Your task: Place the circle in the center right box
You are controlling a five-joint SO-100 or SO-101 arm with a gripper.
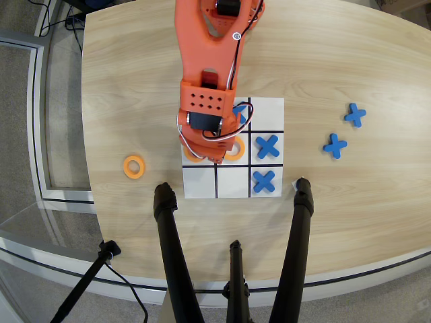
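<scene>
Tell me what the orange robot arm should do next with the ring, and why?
Probably open its fingers to let go of the ring. The small flat orange plastic ring already seems to lie in the left cell of the white nine-cell board's middle row, opposite the blue plastic cross. The orange gripper hangs over it and hides most of it, so whether it is let go cannot be told.

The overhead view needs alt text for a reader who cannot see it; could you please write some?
An orange robot arm reaches down over a white nine-cell board on a wooden table, hiding its pincer. Two orange rings peek out beneath it beside blue crosses; another ring lies off the board at left, and two crosses at right.
</scene>
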